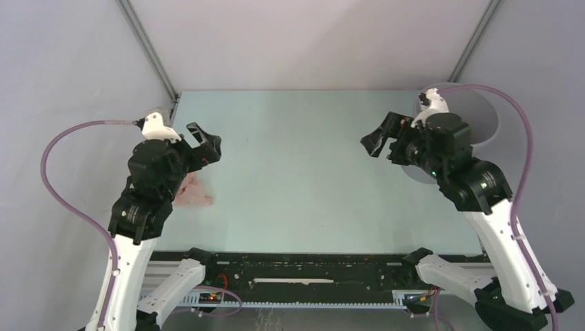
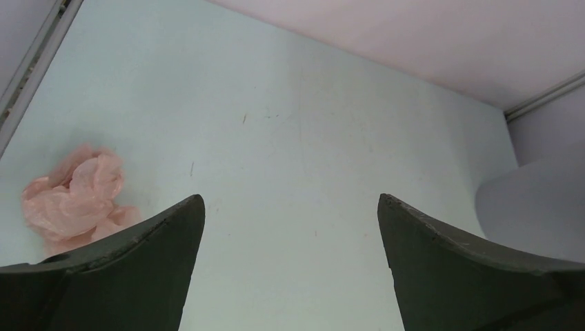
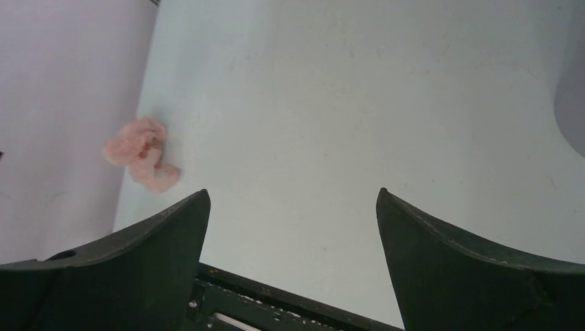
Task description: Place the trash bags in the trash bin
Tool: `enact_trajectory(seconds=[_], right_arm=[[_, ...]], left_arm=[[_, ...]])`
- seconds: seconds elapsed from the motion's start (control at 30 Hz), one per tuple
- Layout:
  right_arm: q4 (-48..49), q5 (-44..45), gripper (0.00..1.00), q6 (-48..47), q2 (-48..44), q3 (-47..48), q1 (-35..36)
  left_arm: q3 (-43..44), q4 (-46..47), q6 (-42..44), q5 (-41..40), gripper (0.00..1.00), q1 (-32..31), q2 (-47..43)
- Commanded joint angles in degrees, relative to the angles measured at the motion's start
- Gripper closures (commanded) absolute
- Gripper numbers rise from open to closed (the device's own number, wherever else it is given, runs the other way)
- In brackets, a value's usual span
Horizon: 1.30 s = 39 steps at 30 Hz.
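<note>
A pale green bench is seen from above, enclosed by plain grey walls, with both arms raised over it. The trash bag is crumpled into a small pale-pink wad and lies on the bench close against the left edge, nearer the near edge than the far one. In the top view it is partly covered by the left arm. The trash bin, light grey and round, stands at the far right corner of the bench, and much of its near side is hidden behind the right arm. Bag and bin are thus well apart, at opposite sides of the bench. The left gripper is held above the bench near the left edge, a little farther back than the bag and not touching it. Its jaws are spread wide apart, and in the left wrist view only bare bench surface is seen between the two dark fingers, with the bag off to the left of them and a part of the bin wall at the right border. The right gripper is held above the bench near the right edge, just in front of the bin and turned toward the middle of the bench. Its jaws are likewise spread wide apart, and through them the bench and its dark near edge are seen, with the bag small at the far side by the left wall. A purple cable is looped from each wrist.
</note>
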Motion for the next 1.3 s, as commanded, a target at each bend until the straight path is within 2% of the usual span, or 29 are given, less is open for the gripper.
enact_trajectory(seconds=[0.0,0.27,0.47,0.63,0.77,0.93,1.27], right_arm=[[-0.8,6.5,0.01,-2.6,2.1,-0.5,2.9],[-1.8,8.9,0.0,-3.6,4.2,-1.3,4.9],[-3.8,10.4,0.0,-3.3,3.8,-2.5,5.3],[-6.0,10.9,0.0,-2.8,3.2,-3.9,5.4],[-6.0,9.2,0.0,-2.7,2.4,-4.7,5.4],[-6.4,7.7,0.0,-2.9,2.8,-5.5,5.5],[-7.6,6.0,0.0,-0.8,4.1,-7.5,5.5]], left_arm=[[-2.5,1.9,2.8,-4.4,0.0,-1.2,-0.9],[-3.7,0.0,2.1,-9.2,0.0,-1.7,1.2],[-6.5,-0.8,-2.6,-13.5,0.0,-0.4,2.8],[-11.9,-2.6,-9.9,-15.3,0.0,5.1,3.6],[-18.6,-1.7,-15.4,-11.5,0.0,13.7,3.9],[-25.0,0.0,-22.1,-13.4,0.0,17.3,5.4],[-27.7,2.9,-22.2,-7.9,0.0,24.6,16.1]])
